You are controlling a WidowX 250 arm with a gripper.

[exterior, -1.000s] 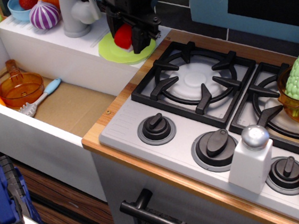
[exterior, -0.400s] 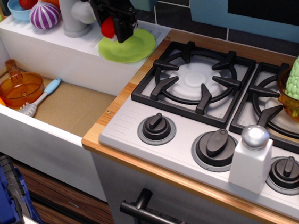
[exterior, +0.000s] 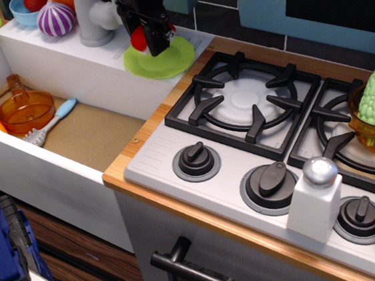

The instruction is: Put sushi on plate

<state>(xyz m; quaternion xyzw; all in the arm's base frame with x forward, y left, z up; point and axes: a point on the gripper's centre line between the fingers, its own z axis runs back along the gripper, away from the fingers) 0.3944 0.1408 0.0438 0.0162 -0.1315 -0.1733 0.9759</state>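
Stove (exterior: 268, 139): grey hob with black grates and three knobs, filling the right half; no change. Sink basin (exterior: 86, 134): brown-floored, holding an orange bowl (exterior: 25, 112) and a blue-handled spatula (exterior: 50, 123); no change. Plate (exterior: 166, 61): flat lime-green disc on the white ledge between the grey faucet (exterior: 90, 16) and the stove, its left part covered by the arm. Gripper (exterior: 148, 37): black, hanging over the plate's left edge; a second ago it stood nearer the plate's right side and higher, then shifted left, and in the last fraction of a second it has crept slightly right again. Jaws are closed around the sushi. Sushi (exterior: 139, 39): red top showing between the jaws, held above the plate's left edge, not yet resting on it so far as can be told. Judgement: carry is essentially complete; centring, lowering and release remain. Salt shaker (exterior: 314, 201): white with silver cap, at the stove's front. Markings: no brand, label or legible writing visible anywhere.
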